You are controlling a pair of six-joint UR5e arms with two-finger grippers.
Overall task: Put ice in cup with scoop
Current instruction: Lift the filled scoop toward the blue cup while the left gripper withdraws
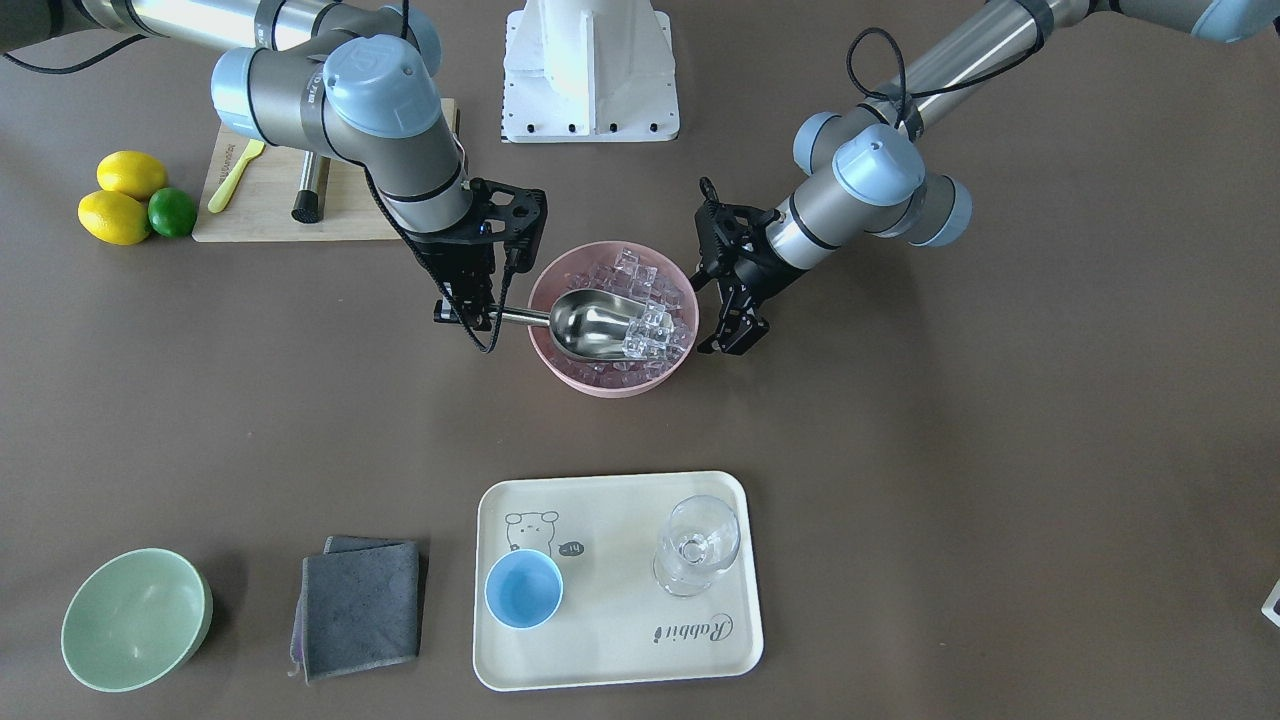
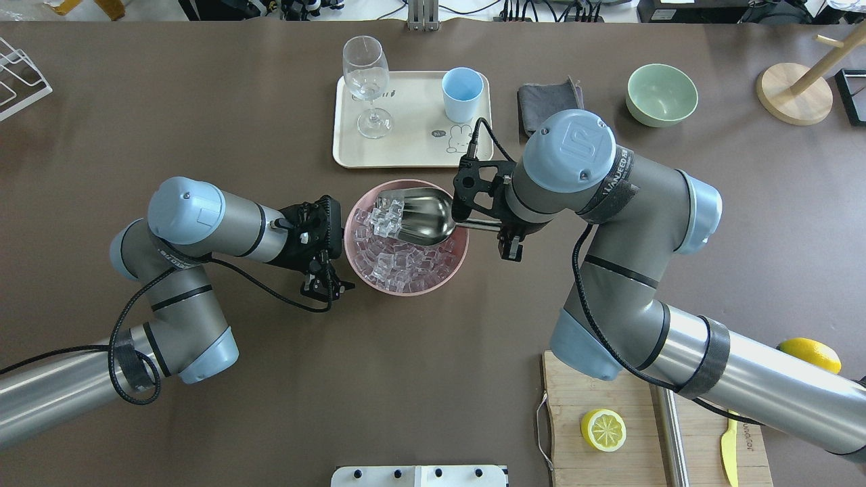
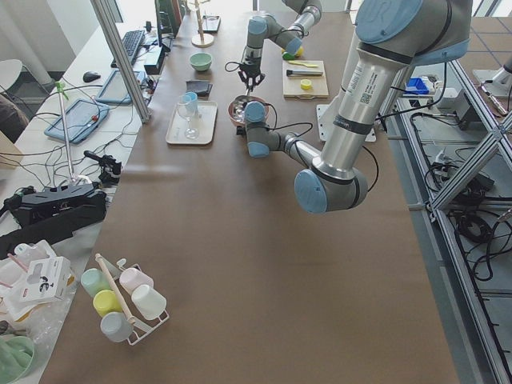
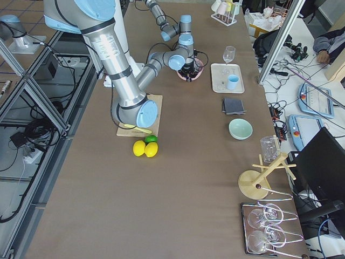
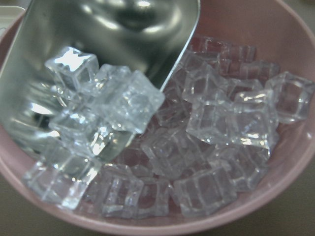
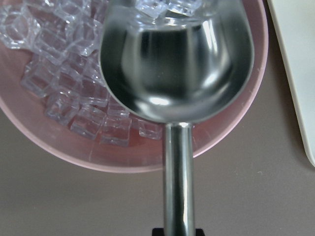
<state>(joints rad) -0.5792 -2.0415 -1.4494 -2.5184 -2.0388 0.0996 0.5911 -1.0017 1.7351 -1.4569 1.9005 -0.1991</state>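
Observation:
My right gripper (image 1: 478, 318) is shut on the short handle of the silver scoop (image 1: 590, 328). The scoop lies low in the pink bowl (image 1: 610, 388), its mouth holding several clear cubes of ice (image 1: 650, 335). More ice (image 2: 399, 260) fills the bowl. The scoop (image 2: 423, 216) and my right gripper (image 2: 497, 228) also show from overhead. My left gripper (image 1: 735, 340) is open and empty, just beside the bowl's rim on the table. The light-blue cup (image 1: 523, 588) stands empty on the cream tray (image 1: 620, 650), across the table from the bowl.
A clear stemmed glass (image 1: 697, 545) stands on the tray beside the cup. A grey cloth (image 1: 360, 605) and a pale green bowl (image 1: 135, 620) lie past the tray. A cutting board (image 1: 270, 200), two lemons (image 1: 115, 215) and a lime (image 1: 172, 212) sit behind my right arm.

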